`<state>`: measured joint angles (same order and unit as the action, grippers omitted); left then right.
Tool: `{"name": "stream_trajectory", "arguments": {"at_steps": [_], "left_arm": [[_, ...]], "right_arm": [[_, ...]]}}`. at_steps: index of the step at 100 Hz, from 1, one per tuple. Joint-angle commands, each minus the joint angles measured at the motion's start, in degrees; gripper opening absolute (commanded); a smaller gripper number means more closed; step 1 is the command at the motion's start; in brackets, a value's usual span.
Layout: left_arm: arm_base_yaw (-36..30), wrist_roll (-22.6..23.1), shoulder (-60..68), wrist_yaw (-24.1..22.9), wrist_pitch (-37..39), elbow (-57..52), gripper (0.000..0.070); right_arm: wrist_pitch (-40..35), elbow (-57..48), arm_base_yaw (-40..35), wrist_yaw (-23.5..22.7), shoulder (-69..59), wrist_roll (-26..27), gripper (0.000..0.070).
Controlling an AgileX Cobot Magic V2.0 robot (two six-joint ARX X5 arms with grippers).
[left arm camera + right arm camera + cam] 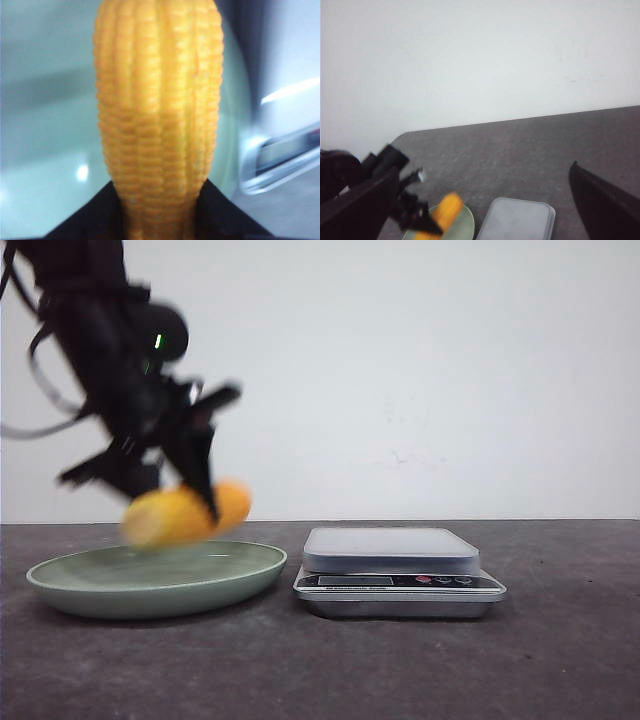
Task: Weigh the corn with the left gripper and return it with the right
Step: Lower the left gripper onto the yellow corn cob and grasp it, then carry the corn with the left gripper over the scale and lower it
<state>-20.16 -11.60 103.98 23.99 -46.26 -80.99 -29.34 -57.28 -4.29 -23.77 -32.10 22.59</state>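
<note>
Carrying is the step we read here. Front view: the left gripper (195, 495) is clamped on the corn (185, 514), cob roughly level, lifted clear just above the green plate (60, 585). The kitchen scale (398, 570) sits just beside the plate, its platform bare. Arm and cob are smeared with motion blur; we would slow before the platform so the cob does not roll on release.

Left wrist view: corn (159, 115) fills the frame, kernel rows running lengthwise, black fingers (90, 220) hugging its middle. The grip sits near the middle, so we judge neither end should sag; set it down flat and centred. Scale edge (280, 160) shows at the side, over the plate's rim.

Right wrist view: the right gripper's fingers (605, 205) show spread apart, with nothing between them, standing off from the scale (517, 220). We would hold it back until the corn (444, 212) is weighed.
</note>
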Motion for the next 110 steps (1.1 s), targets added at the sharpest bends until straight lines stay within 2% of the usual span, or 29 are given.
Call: {"name": "stream_trajectory", "arguments": {"at_steps": [1, 16, 33, 40, 55, 63, 110], "left_arm": [[-0.50, 0.15, -3.02, 2.43, -0.13, -5.14, 0.0004], [-1.09, -2.99, -7.32, 5.64, -0.28, -15.58, 0.0004], [-3.56, -4.68, -8.85, 5.51, 2.62, -27.50, 0.0004], [-4.74, -5.97, -8.81, 3.56, 4.17, -30.69, 0.0004], [-8.41, -6.69, -8.22, -3.13, 7.82, -31.71, 0.0004], [-9.86, -6.69, -6.51, -4.72, 7.67, -31.71, 0.0004], [-13.68, -11.56, 14.36, -0.61, 0.85, -31.74, 0.0004]], "right_arm": [[0.48, -0.85, -0.07, 0.24, -0.22, 1.01, 0.0700], [0.50, -0.85, -0.07, 0.24, -0.22, 1.01, 0.0700], [0.52, -0.85, -0.07, 2.23, -0.26, 1.01, 0.0700], [0.55, -0.85, -0.07, 2.86, -0.24, 1.01, 0.0700], [0.52, -0.85, -0.07, 2.84, -0.35, 0.98, 0.0700], [0.52, -0.85, -0.07, 2.84, -0.35, 0.98, 0.0700], [-2.38, -0.85, -0.07, 2.84, -0.35, 1.01, 0.0700]]}}
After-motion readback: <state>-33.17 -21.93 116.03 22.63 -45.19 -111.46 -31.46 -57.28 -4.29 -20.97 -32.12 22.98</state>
